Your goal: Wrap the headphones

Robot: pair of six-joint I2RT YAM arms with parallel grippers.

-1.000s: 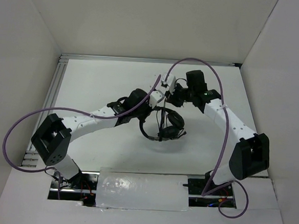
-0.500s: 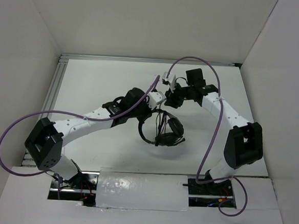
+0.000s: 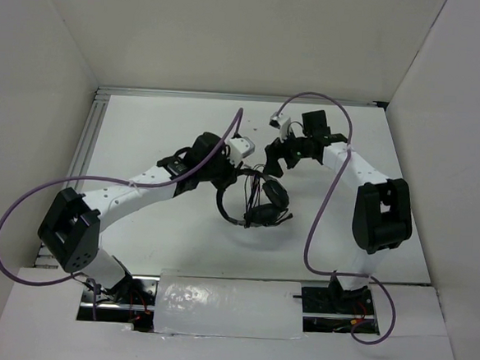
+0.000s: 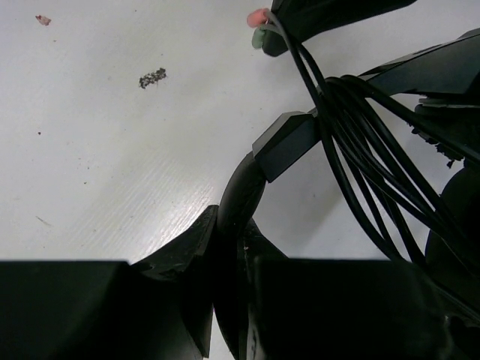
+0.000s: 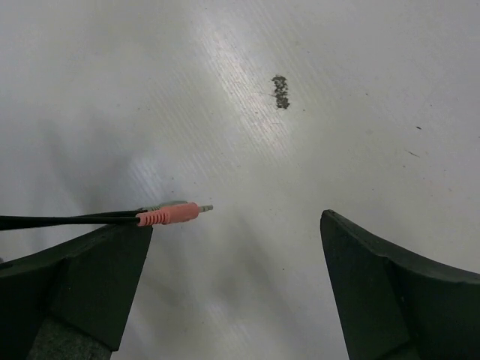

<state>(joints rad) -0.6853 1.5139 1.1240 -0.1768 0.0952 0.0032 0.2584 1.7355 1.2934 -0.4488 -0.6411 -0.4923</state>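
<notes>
My left gripper (image 4: 229,300) is shut tight on the headphones (image 4: 238,196), with the curved headband pinched between its fingers. Only my left wrist camera shows that grip up close. Just ahead of it, the cord (image 4: 356,161) is bunched in several loops across the headband. The pink plug (image 4: 257,16) and a green plug (image 4: 259,37) stick out farther ahead.

My right gripper (image 5: 234,289) stands wide open with nothing between its fingers (image 5: 82,277). Its wrist camera catches what the overhead view is too small to show. The pink plug and the thin cord end sit just off one fingertip, above the bare table (image 5: 352,142), and a dark smudge (image 5: 280,91) lies farther ahead. I cannot tell whether the plug touches that finger.

The overhead view shows both of my grippers together. They are near each other but apart, and the earcups (image 3: 277,195) sit just beyond my left gripper, on the side toward my bases.
</notes>
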